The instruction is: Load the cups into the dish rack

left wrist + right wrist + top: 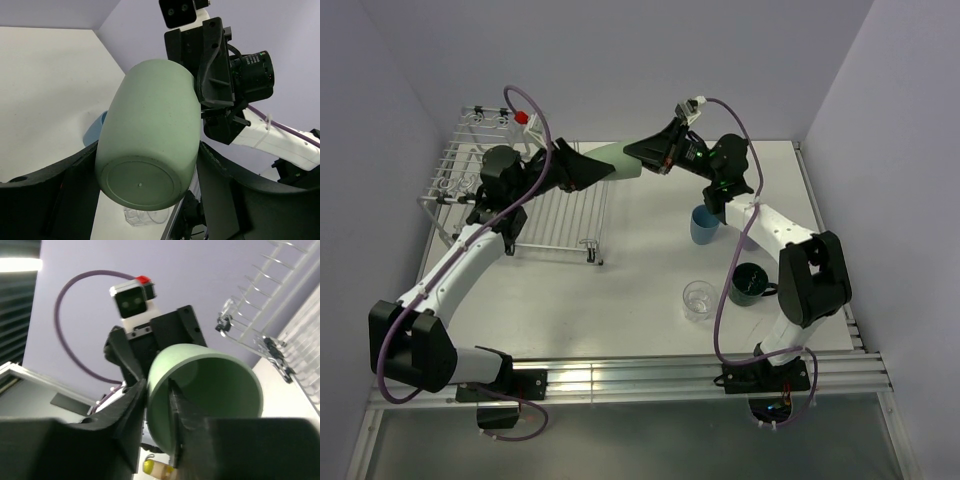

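Our left pincer (598, 168) clenches the pale green cup (620, 160) midair above the worktop (640, 270), between two and three o'clock from the dish rack (555, 215). Our right pincer (650, 155) straddles its rim at three o'clock; we cannot tell whether it grips.

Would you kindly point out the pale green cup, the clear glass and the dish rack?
pale green cup (150, 125), left wrist view, side wall.
clear glass (699, 298), top external view, middle of its opening.
dish rack (565, 215), top external view, bare flat grid.
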